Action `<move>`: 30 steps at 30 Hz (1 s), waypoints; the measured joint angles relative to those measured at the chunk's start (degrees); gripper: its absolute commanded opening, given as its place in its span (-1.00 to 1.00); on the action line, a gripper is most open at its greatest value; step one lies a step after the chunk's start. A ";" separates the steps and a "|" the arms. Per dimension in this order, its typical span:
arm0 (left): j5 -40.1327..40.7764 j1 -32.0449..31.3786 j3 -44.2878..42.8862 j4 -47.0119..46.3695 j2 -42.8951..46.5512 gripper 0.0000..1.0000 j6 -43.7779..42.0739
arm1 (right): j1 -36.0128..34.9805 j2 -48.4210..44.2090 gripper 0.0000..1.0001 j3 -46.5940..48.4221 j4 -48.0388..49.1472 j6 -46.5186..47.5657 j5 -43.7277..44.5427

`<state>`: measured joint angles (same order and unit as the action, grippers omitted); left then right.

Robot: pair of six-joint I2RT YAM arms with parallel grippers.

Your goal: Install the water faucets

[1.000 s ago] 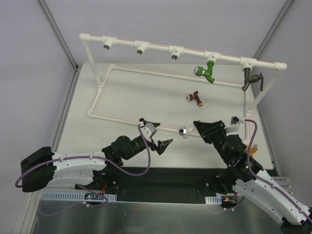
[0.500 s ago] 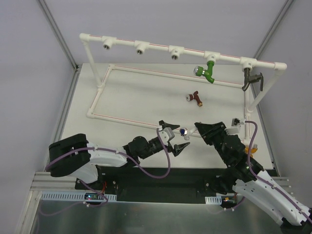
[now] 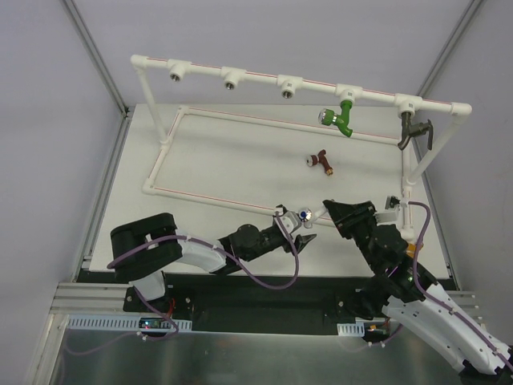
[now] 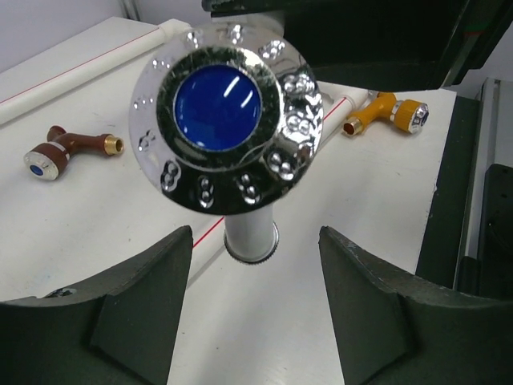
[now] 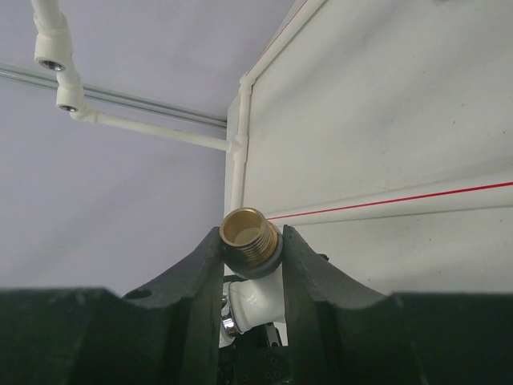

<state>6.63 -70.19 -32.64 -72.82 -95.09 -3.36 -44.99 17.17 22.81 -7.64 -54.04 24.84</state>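
while the right gripper (image 3: 327, 210) clamped the white faucet (image 3: 304, 215) above the near edge of the table (image 3: 199, 215), brass thread (image 5: 248, 231) toward its own wrist, the left gripper (image 3: 300, 233) hung wide open just beside it, the chromed handle cap (image 4: 216, 96) facing straight between its fingers (image 4: 136, 313).

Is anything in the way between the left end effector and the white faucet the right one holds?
Nothing visible. The open left end effector faces the white faucet head-on, bare gaps beside its stem; the right end effector grips its threaded end.
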 measured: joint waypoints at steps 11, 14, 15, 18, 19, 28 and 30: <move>-0.24 0.00 -2.27 -0.50 -0.70 -0.03 1.03 | 0.00 2.62 -0.97 0.00 0.61 -1.55 -1.55; -0.22 0.00 -2.56 -0.72 -1.25 -0.48 1.14 | 0.00 3.17 -0.97 0.00 1.31 -1.90 -2.19; -0.17 0.00 -2.56 -0.66 -1.36 -0.69 1.07 | 0.00 3.32 -0.97 0.00 1.49 -1.95 -2.40; 0.50 0.17 -2.56 -0.63 -1.38 -1.00 1.31 | 0.02 3.58 -0.81 0.00 1.90 -1.90 -2.71; 0.52 0.17 -2.56 -0.63 -1.36 -1.00 1.31 | 0.02 3.61 -0.71 0.09 1.77 -1.75 -2.75; 3.13 0.17 -0.09 -0.46 2.54 -1.00 1.22 | -0.22 7.67 0.90 12.00 -12.24 7.69 1.68; 4.13 0.72 0.81 0.07 5.07 -1.00 1.88 | -0.22 8.04 0.92 15.17 -15.63 10.36 4.52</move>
<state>10.76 -69.47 -31.83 -72.75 -90.02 -1.48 -45.21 25.21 37.98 -23.27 -43.68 29.36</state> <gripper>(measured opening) 0.246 0.896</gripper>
